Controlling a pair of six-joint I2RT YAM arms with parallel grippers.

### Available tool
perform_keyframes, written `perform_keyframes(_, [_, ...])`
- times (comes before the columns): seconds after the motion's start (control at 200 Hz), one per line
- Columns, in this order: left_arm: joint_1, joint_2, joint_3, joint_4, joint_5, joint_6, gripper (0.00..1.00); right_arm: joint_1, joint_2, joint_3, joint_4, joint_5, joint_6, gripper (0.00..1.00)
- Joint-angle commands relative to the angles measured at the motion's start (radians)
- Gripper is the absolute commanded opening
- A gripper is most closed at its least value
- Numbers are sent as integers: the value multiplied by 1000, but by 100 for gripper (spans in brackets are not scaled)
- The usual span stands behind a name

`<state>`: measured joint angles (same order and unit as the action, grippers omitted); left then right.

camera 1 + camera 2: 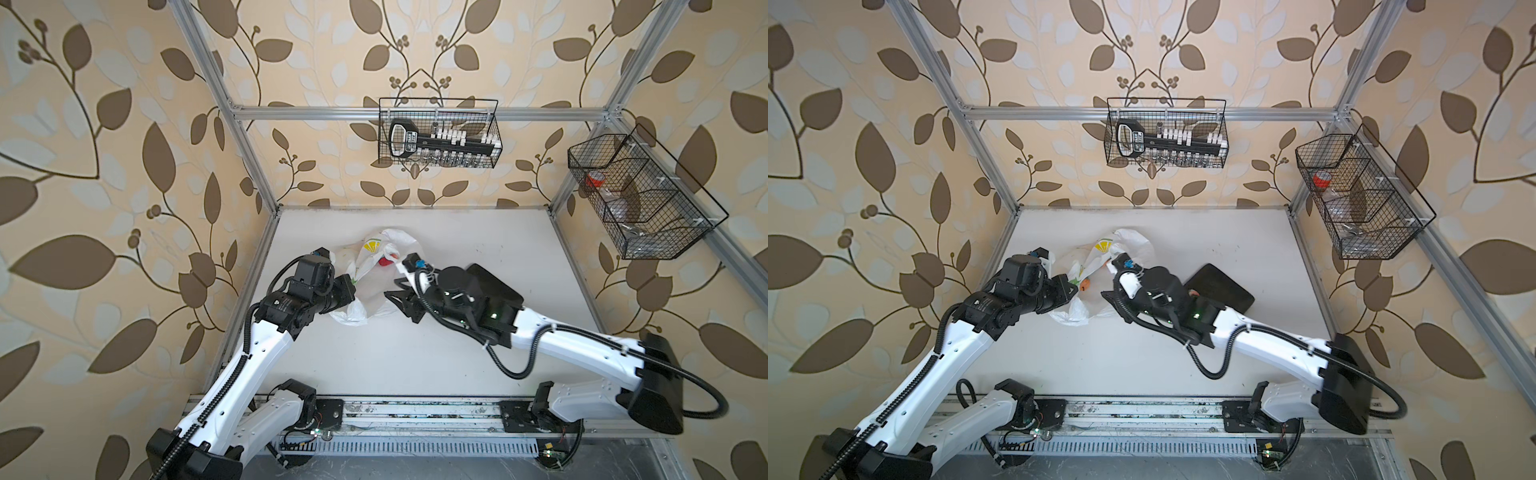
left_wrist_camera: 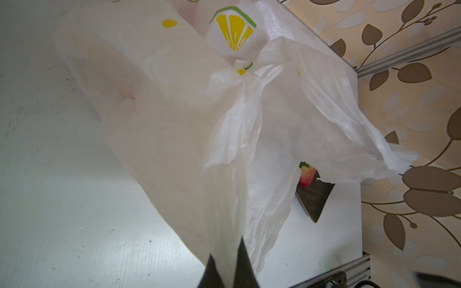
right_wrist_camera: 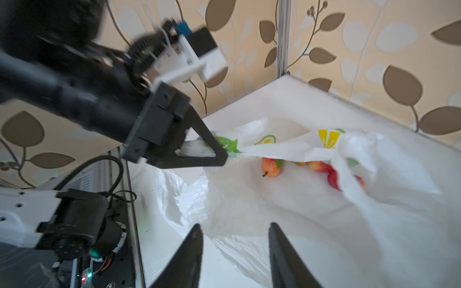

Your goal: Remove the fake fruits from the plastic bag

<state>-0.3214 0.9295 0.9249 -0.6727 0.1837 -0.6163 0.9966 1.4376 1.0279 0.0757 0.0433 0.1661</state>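
The white plastic bag (image 1: 370, 266) (image 1: 1096, 262) (image 2: 199, 112) (image 3: 274, 199), printed with lemon slices, lies left of the table's middle with its mouth lifted. My left gripper (image 1: 353, 286) (image 1: 1073, 289) (image 2: 228, 249) (image 3: 223, 155) is shut on the bag's edge and holds it up. Inside the mouth lie fake fruits: an orange-yellow one (image 3: 270, 167) (image 1: 1086, 284) and red ones (image 3: 334, 178) (image 1: 386, 261). Another red fruit (image 2: 308, 175) rests on the dark plate (image 2: 314, 197) (image 1: 494, 286). My right gripper (image 1: 392, 289) (image 1: 1106, 293) (image 3: 235, 224) is open before the bag's mouth, with nothing gripped.
A wire basket (image 1: 440, 133) with a black tool hangs on the back rail. Another wire basket (image 1: 640, 195) hangs on the right frame. Aluminium posts (image 1: 249, 158) bound the table. A rail (image 1: 415, 411) carrying the arm bases runs along the front edge.
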Motion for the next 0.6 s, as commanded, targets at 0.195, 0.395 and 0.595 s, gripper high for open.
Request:
perform_keyframes(0.195, [-5,-54,24,-71,-19,30,0,-51,430,268,108,131,141,33])
perform_keyframes(0.395, [-6,-60,31,-122,-43,43,0,-81,614,407,119,41,340,61])
perform_keyframes(0.595, [-5,-48,45,-133,-44,41,0,-82,746,506,132,41,440,75])
